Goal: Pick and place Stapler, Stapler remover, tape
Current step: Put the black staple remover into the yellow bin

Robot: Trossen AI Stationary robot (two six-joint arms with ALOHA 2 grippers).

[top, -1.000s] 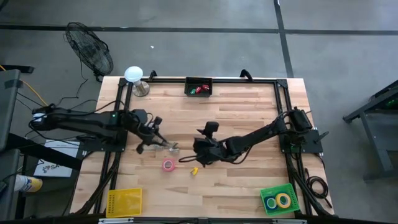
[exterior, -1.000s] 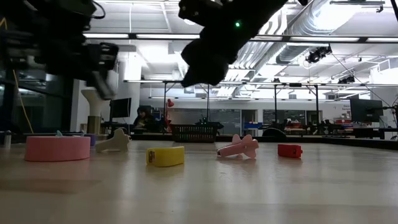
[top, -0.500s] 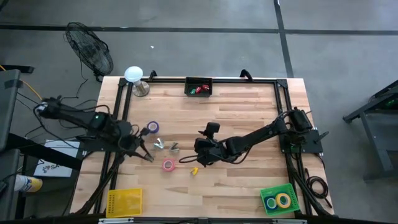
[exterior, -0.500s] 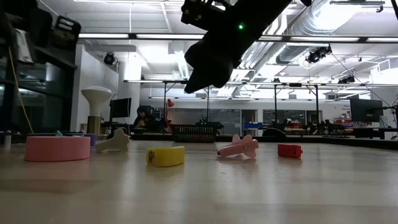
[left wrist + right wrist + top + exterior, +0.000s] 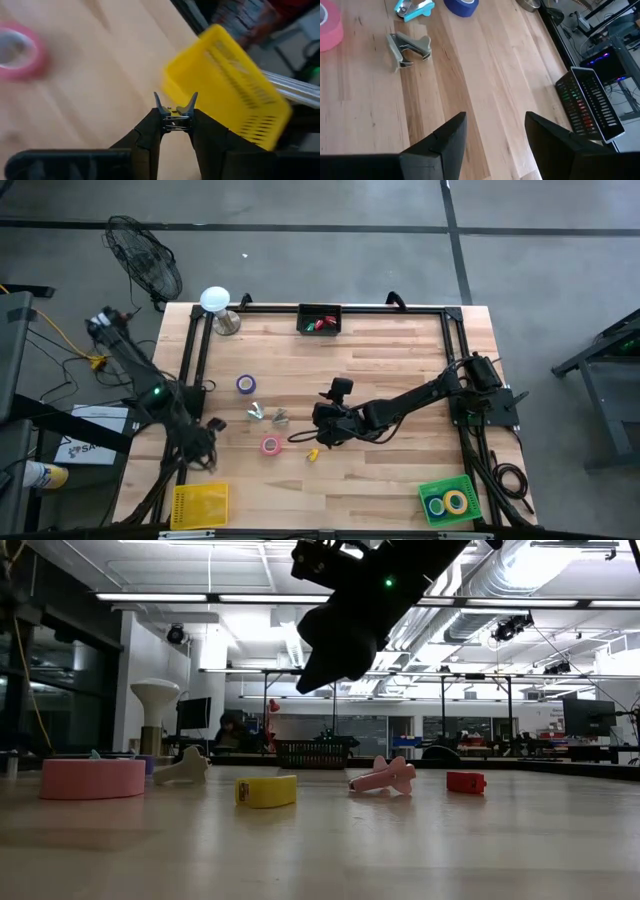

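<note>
Staple remover (image 5: 175, 116) pinched in left gripper (image 5: 174, 122), hanging near yellow basket (image 5: 199, 505) at 8 o'clock.
Right gripper (image 5: 495, 131) hovering mid-table, gaping empty; pink tape (image 5: 270, 445) lying between both.

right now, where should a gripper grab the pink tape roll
From straight above: the pink tape roll lies flat on the table, hole up. Put one finger in the hole, one outside, pinching the wall. The right gripper is open; the left gripper holds a staple remover.
</note>
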